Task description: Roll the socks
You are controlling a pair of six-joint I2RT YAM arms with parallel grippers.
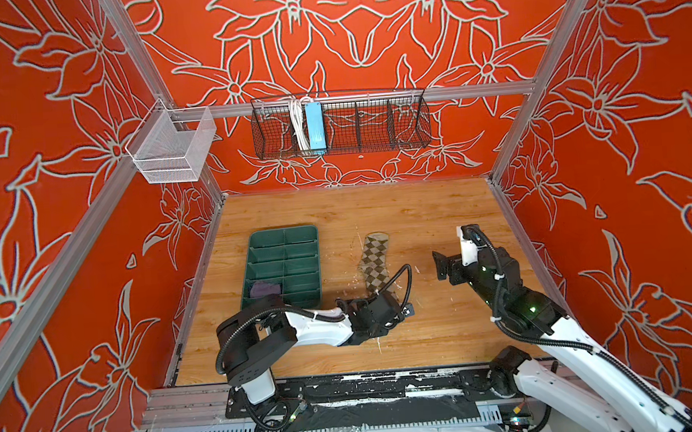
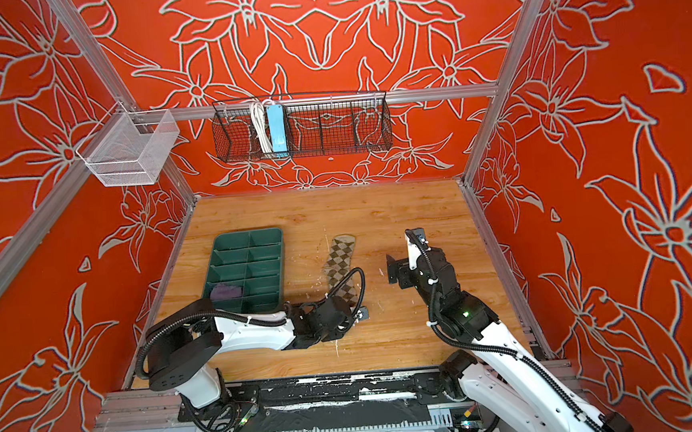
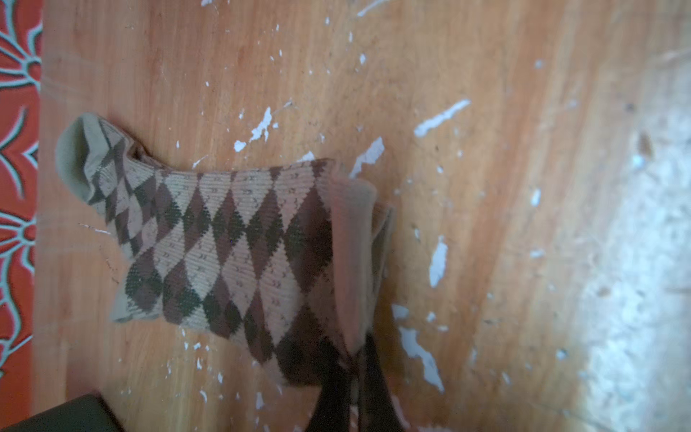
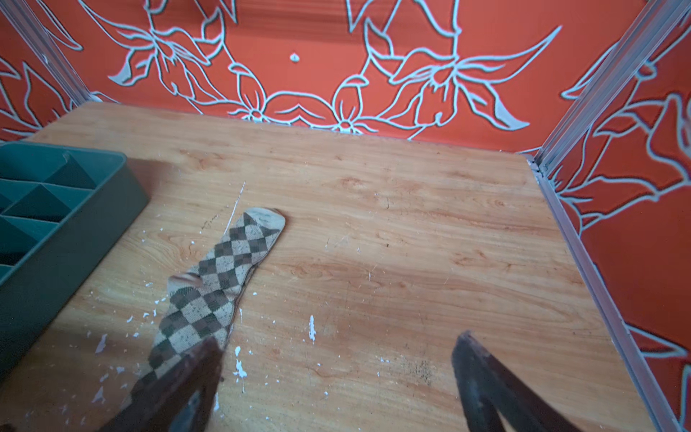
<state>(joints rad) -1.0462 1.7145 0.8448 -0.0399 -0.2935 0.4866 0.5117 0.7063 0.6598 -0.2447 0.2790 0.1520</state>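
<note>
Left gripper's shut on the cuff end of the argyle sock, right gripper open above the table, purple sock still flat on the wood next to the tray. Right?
Not quite. The purple sock isn't on the wood: both top views show it bunched inside a compartment of the green tray. The rest holds: left gripper is shut on the argyle sock at its cuff end, right gripper is open above the table.

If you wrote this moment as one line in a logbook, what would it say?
left end effector: shut on argyle sock cuff | right end effector: open, empty, above table | purple sock: in green tray

Bright even light, blurred wrist-view edges
</note>
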